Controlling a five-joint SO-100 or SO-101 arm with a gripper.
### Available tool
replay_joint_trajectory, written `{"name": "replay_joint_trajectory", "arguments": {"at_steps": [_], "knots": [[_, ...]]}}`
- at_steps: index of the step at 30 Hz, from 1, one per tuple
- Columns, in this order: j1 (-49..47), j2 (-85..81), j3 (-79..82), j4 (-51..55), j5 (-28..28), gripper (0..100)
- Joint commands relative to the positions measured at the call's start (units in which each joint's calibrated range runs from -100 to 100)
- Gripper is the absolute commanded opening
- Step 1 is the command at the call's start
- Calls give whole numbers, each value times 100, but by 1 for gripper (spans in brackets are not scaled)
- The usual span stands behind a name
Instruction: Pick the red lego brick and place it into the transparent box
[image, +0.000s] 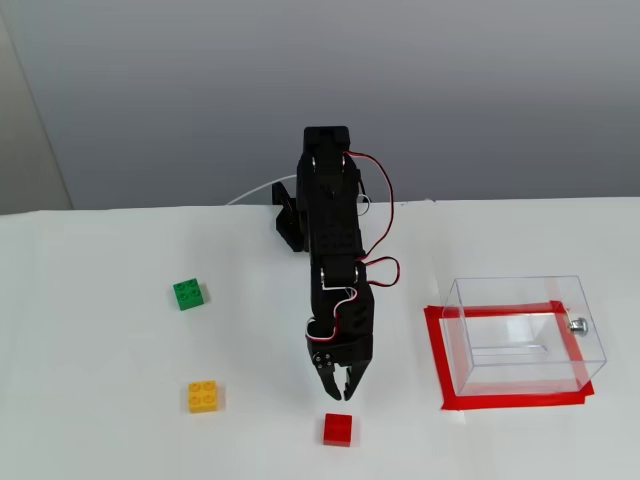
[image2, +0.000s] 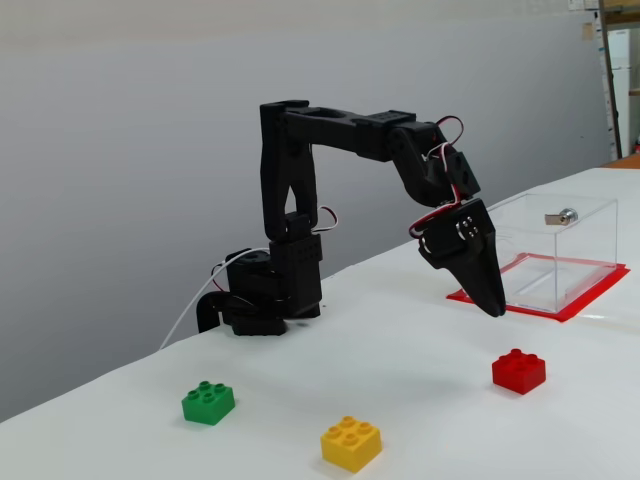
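White table (image: 100, 420): gripper (image: 340, 394) hovers above red lego brick (image: 337, 430).

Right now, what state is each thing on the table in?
hand: shut, empty, above the table short of the red brick
red lego brick: lying loose on the table, studs up
transparent box: open on top, empty
yellow brick: loose
green brick: loose
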Motion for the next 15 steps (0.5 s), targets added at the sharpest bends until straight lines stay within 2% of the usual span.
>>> {"name": "replay_joint_trajectory", "arguments": {"at_steps": [1,3,6,8,15], "knots": [[95,19,-255,-31,-143,3],[110,53,-255,-31,-247,5],[147,78,-255,-40,-294,17],[132,104,-246,-170,-278,21],[110,384,-246,-484,-101,23]]}}
